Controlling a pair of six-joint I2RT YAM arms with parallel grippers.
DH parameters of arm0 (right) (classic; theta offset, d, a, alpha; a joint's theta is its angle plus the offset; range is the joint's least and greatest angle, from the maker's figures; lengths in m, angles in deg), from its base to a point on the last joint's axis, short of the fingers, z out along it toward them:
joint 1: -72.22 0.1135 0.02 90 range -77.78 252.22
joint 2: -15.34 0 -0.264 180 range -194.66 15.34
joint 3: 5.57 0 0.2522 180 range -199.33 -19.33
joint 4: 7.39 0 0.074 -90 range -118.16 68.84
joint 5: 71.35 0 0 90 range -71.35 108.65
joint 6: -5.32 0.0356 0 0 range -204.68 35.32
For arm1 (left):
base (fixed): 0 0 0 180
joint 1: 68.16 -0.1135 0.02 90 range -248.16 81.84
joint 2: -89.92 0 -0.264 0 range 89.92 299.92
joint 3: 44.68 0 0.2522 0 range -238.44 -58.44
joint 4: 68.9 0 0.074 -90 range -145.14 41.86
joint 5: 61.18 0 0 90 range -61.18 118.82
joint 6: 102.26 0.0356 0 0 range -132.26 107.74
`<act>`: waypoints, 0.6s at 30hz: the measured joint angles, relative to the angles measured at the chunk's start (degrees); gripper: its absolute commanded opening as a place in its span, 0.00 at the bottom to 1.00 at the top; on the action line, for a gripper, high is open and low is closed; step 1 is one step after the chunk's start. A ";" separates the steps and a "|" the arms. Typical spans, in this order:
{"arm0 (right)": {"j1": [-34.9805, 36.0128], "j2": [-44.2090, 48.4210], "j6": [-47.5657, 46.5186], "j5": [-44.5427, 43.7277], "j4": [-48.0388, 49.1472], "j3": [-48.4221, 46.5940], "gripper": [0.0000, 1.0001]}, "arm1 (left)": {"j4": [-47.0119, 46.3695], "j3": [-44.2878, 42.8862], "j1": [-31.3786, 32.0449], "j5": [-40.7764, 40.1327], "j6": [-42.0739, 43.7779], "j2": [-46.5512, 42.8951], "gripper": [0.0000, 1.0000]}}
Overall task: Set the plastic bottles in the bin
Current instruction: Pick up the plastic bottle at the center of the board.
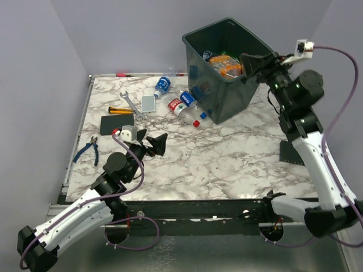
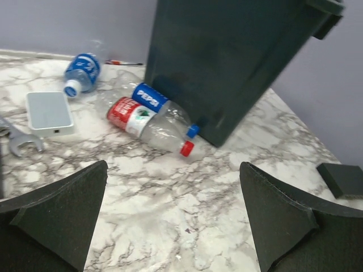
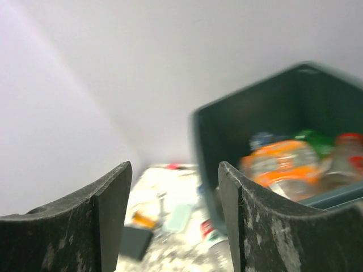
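Right end effector [image 3: 174, 170] fronts blurred bin [image 3: 205, 153], bottles [image 3: 281, 164] indistinct.

Table [image 1: 227, 164]: my worktop, marbled white and grey, with a dark rail [image 1: 198, 205] along its near edge.
Left wall [image 1: 34, 85], back wall [image 1: 142, 34], right wall [image 1: 346, 28]: plain pale lilac, closing round my table.
Floor [image 1: 227, 255]: dull grey.
Light: was soft and even.
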 measured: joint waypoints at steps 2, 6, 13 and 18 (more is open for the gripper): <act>1.31 6.78 2.14 5.18 3.54 5.60 0.65 | 2.58 -1.81 0.00 -3.21 -0.46 0.72 0.99; 2.43 20.50 7.85 14.10 9.25 21.53 0.67 | 6.51 -5.09 0.00 -8.98 -0.83 2.29 0.99; 2.45 31.36 13.25 21.68 7.13 45.88 0.68 | 8.70 -10.27 -0.70 -7.15 -8.11 16.15 0.99; 2.45 37.09 18.36 22.71 6.60 59.67 0.70 | 7.74 -16.81 -1.92 -2.54 -15.23 32.39 0.99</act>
